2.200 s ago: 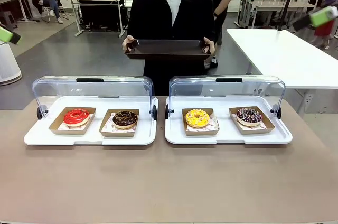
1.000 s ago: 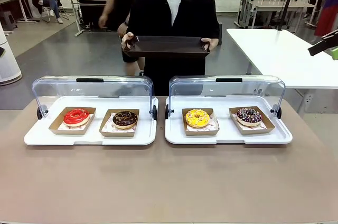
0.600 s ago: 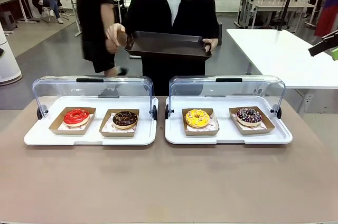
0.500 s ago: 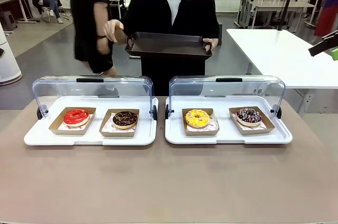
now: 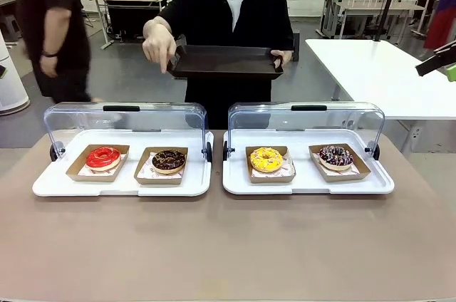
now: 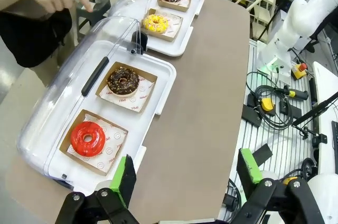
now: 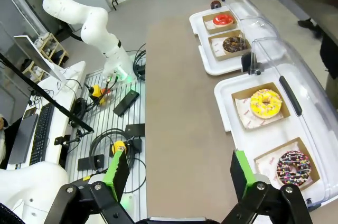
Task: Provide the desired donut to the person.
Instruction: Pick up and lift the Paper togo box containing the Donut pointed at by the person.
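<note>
The person (image 5: 228, 17) has taken one hand (image 5: 158, 44) off the dark tray (image 5: 224, 61) and now holds it out at the tray's left end, fingers hanging down, while the other hand (image 5: 283, 58) keeps the right end. The passer-by (image 5: 50, 24) has gone to the far left. The donuts lie as before.

On the table (image 5: 228, 245) two white trays sit side by side, each with its clear cover (image 5: 125, 120) swung up at the far side. The left white tray (image 5: 121, 186) holds the red donut (image 5: 103, 157) and, to its right, the chocolate donut (image 5: 169, 159). The right white tray (image 5: 306, 186) holds the yellow donut (image 5: 266, 159) and the sprinkled donut (image 5: 335, 155). Each donut rests in its own brown paper boat.

The freed hand is beyond the left cover and clear of it; which donut it points at cannot be told.

The left gripper (image 6: 186, 174) is high over the near left of the table, fingers spread wide and empty. The right gripper (image 7: 178, 173) is likewise spread and empty, high over the right end.
</note>
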Available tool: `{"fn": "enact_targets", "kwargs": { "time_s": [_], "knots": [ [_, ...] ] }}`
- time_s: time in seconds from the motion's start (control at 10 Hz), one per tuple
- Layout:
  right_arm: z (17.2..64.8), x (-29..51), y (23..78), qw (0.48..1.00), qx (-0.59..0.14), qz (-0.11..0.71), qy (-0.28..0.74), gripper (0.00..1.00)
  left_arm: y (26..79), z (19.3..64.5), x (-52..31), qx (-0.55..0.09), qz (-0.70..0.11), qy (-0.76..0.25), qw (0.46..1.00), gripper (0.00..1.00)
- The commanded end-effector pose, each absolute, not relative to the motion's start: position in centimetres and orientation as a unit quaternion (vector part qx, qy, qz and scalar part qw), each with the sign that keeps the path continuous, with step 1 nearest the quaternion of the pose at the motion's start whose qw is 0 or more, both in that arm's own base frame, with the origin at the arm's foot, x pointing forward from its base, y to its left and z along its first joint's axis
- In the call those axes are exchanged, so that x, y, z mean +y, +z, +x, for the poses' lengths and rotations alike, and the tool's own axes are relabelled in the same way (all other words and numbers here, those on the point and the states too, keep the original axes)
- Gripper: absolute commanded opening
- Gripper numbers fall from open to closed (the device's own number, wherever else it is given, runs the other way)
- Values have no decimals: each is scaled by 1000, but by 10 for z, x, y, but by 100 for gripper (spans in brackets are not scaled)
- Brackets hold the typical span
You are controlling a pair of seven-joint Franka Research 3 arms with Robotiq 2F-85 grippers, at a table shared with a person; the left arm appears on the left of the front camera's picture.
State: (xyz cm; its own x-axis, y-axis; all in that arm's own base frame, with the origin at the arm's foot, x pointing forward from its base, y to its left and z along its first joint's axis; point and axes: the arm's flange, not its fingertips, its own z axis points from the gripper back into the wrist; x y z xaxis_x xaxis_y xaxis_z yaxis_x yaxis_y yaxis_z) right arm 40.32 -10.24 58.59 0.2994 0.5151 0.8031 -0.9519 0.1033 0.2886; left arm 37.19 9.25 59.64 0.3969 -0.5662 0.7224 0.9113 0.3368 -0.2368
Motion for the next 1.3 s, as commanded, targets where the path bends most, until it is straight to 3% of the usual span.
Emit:
{"fn": "enact_targets", "kwargs": {
  "time_s": [0.0,1.2],
  "knots": [
    [403,-102,586,688,-268,415,531,100,598,373,91,-273,-327,-474,770,100],
    [403,-102,586,688,-268,415,531,100,598,373,91,-273,-327,-474,770,100]
  ]
}}
